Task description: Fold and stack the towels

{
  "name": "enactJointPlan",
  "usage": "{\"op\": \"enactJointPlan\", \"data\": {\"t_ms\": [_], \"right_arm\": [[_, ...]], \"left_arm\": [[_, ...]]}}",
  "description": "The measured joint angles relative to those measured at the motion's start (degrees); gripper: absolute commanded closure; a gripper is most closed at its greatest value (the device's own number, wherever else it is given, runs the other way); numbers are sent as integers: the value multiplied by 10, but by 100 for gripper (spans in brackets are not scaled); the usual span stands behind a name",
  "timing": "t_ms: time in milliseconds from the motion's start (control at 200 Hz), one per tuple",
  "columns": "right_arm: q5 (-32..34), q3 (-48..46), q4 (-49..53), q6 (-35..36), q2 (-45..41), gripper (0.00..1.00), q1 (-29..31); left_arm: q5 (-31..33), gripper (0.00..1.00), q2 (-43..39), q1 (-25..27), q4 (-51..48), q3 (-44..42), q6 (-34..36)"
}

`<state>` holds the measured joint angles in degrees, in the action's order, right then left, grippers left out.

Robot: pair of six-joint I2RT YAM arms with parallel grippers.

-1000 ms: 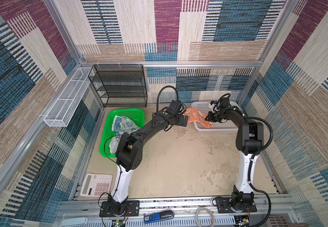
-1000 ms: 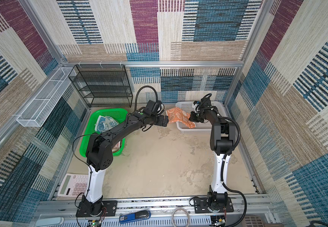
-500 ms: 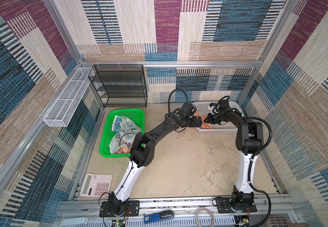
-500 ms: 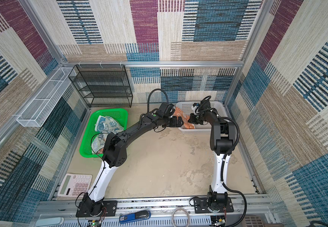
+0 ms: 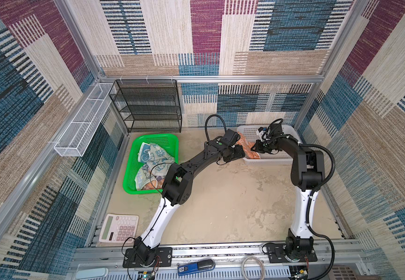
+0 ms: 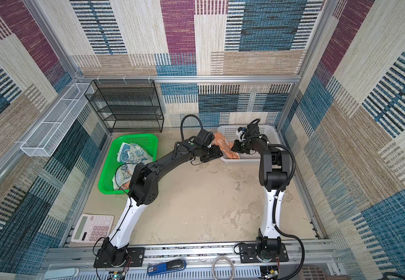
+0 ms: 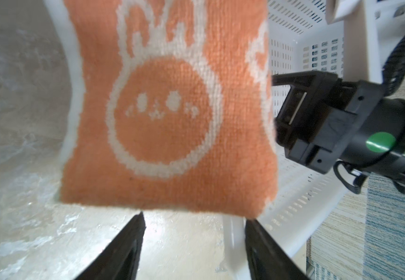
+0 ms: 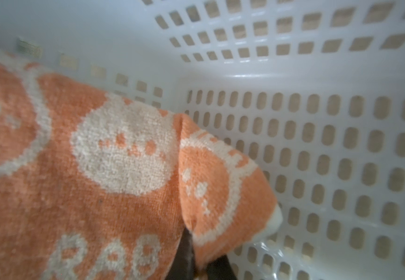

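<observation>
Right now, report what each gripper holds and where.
Right gripper pinches the orange towel by a bunched corner fold. Left gripper holds nothing; jaws open at the towel's hem.

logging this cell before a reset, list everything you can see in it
white basket: 1, white, back right
green basket: 1, green, left side
orange towel: 1, orange with white rabbits, at the white basket's left end, partly over its rim
other towels: seemingly 2, blue and whitish, crumpled in the green basket
shelf: 1, black mesh, back left by the wall
wire tray: 1, white, on the left wall
calculator: 1, pink and white, front left
stapler: 1, blue and black, front rail
cable coil: 1, pale, front rail
left gripper: 1, black, open at the orange towel's edge
right gripper: 1, black, shut on the orange towel
</observation>
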<state>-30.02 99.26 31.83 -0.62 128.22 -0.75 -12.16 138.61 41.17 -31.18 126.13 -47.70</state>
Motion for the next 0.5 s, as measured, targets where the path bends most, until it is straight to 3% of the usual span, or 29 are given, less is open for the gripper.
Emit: {"op": "enactJointPlan", "data": {"t_ms": [411,501], "right_arm": [[-12,27,-7,-7,20,100,49],[-12,33,-7,-6,21,100,48]], "left_arm": [[3,71,6,-5,11,0,-5],[3,71,9,-7,16,0,-5]]}}
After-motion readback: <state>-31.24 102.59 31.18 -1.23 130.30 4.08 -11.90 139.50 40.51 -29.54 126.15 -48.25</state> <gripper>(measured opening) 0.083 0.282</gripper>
